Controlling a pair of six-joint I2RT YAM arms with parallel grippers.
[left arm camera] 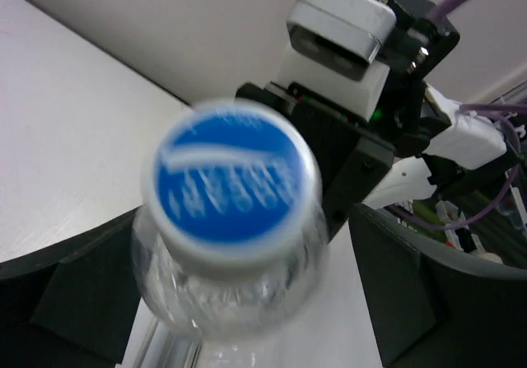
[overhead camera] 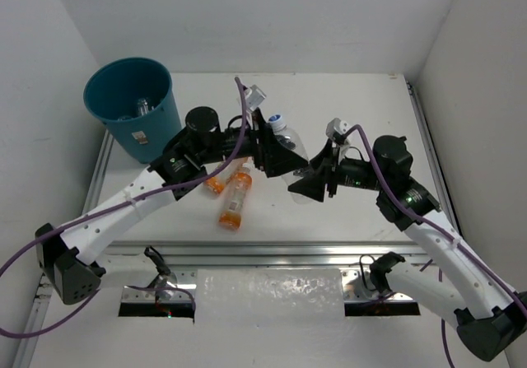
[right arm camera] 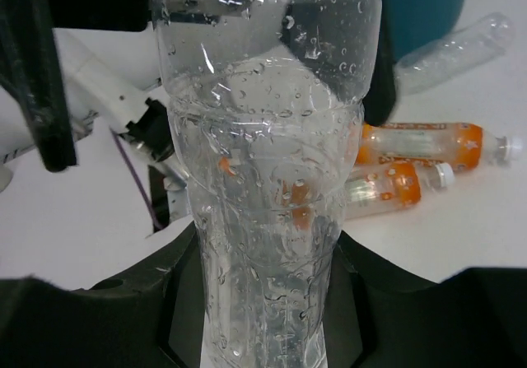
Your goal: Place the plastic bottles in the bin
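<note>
**Item in hand.** A clear bottle (right arm camera: 263, 179) with a blue cap (left arm camera: 229, 179) is held above the worktop (overhead camera: 362, 96), cap uppermost, between the two arms. It is well apart from the bin (overhead camera: 156, 129).

**Right tool** (right arm camera: 263, 319): closed on the lower body of the bottle, with a finger pressed to each side.

**Left tool** (left arm camera: 251, 302): astride the upper body below the cap, with its jaws apart. The right wrist view shows a gap between one jaw and the bottle wall, so it has no grip yet.

**Elsewhere.** Two orange bottles (overhead camera: 235, 202) (overhead camera: 215, 184) lie on the worktop under the left arm. Another clear bottle (right arm camera: 461, 43) lies near the foot of the bin. One bottle (overhead camera: 144, 104) is inside the bin.

**Judgement.** This looks like a hand-over to the left arm, which is the arm nearer the bin.

**Recommendations.**
- Close the left tool squarely on the stiff shoulder under the cap. The thin wall, beaded with droplets inside, is likely to buckle or slip.
- Keep the right tool closed until the left grip is firm.
- Then open the right tool wide and draw it straight back without dragging the base.
- Carry the bottle high enough to clear the bin rim and the orange bottles.
- Let go only when the bottle is over the bin's mouth.
</note>
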